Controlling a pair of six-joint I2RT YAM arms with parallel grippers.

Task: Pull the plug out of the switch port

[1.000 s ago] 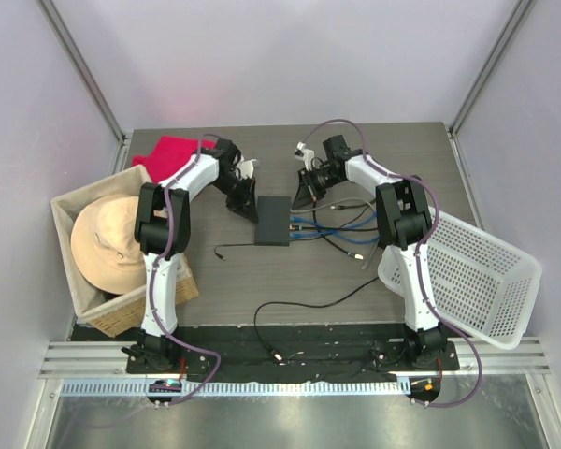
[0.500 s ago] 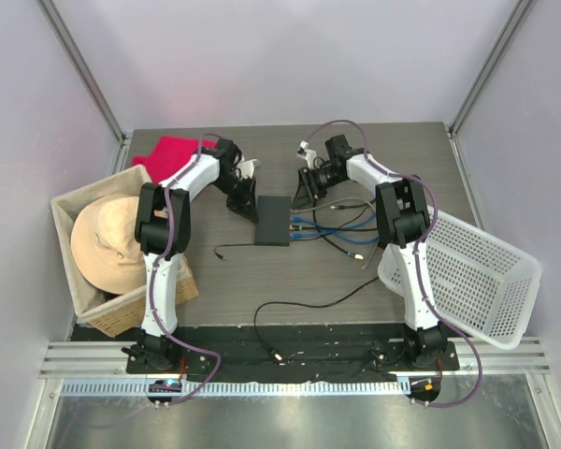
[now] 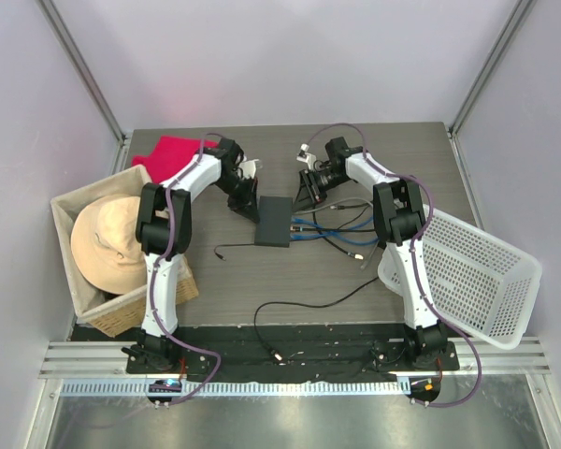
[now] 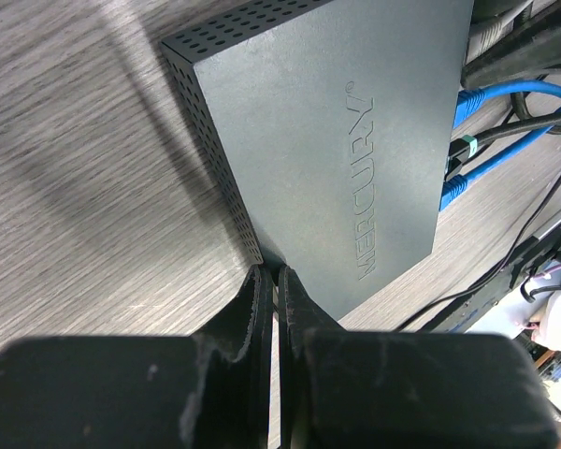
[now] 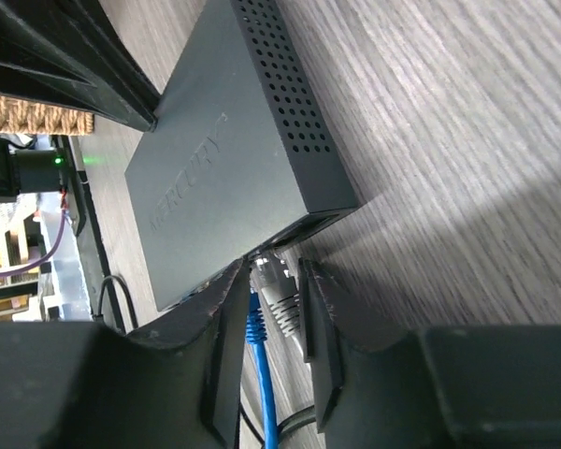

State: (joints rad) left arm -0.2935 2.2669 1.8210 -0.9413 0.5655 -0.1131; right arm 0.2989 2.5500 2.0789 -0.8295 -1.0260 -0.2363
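Note:
The switch [image 3: 273, 221] is a flat black box in the middle of the table, with blue and grey cables leaving its right edge. My left gripper [image 3: 247, 208] is shut and empty, and its fingertips [image 4: 262, 277] press on the switch's [image 4: 337, 131] left edge. My right gripper [image 3: 306, 195] is at the switch's far right corner. In the right wrist view it [image 5: 271, 273] is closing around a grey plug [image 5: 280, 295] that sits in the end port of the switch [image 5: 215, 178]. A blue plug [image 5: 255, 327] sits in the port beside it.
A wicker basket [image 3: 92, 309] holding a tan hat stands at the left, with a red cloth [image 3: 173, 150] behind it. A white plastic basket [image 3: 467, 276] tilts at the right. Blue cables [image 3: 341, 224] and loose black cables [image 3: 309, 304] lie right of and in front of the switch.
My right gripper has turned and opened slightly at the switch's corner. The left arm and the switch have not moved.

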